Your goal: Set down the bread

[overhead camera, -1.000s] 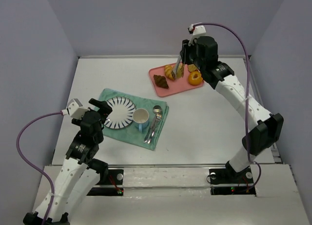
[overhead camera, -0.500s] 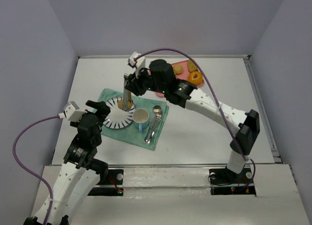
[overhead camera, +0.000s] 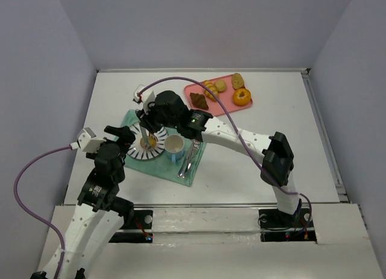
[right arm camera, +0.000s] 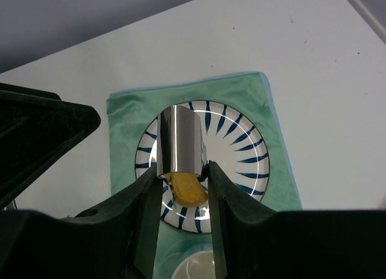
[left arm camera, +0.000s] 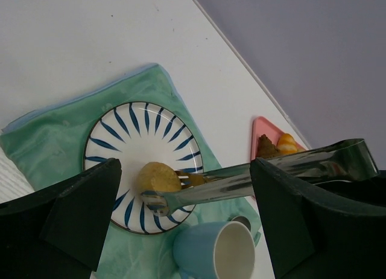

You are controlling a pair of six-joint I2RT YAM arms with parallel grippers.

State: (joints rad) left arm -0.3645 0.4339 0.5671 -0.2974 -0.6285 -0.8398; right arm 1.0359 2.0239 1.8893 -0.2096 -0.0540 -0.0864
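The bread (overhead camera: 151,141), a small golden-yellow bun, sits between the tips of metal tongs (right arm camera: 179,140) at the middle of the blue-striped white plate (overhead camera: 134,148). I cannot tell whether it touches the plate. My right gripper (overhead camera: 146,123) is shut on the tongs, above the plate. In the right wrist view the bread (right arm camera: 188,190) shows below the tongs, between my gripper's (right arm camera: 183,170) fingers. The left wrist view shows the bread (left arm camera: 158,177), the tongs (left arm camera: 241,177) and the plate (left arm camera: 132,134). My left gripper (overhead camera: 123,137) is open and empty at the plate's left.
The plate lies on a green cloth (overhead camera: 187,170) with a blue cup (overhead camera: 175,147), a fork and a spoon (overhead camera: 193,147) to its right. A pink tray (overhead camera: 220,105) at the back holds a brown croissant (overhead camera: 198,100), an orange donut (overhead camera: 242,96) and other pastries.
My right arm has swung left from the pink tray to the plate, carrying the bread in the tongs, and lowered. My left arm has barely moved.
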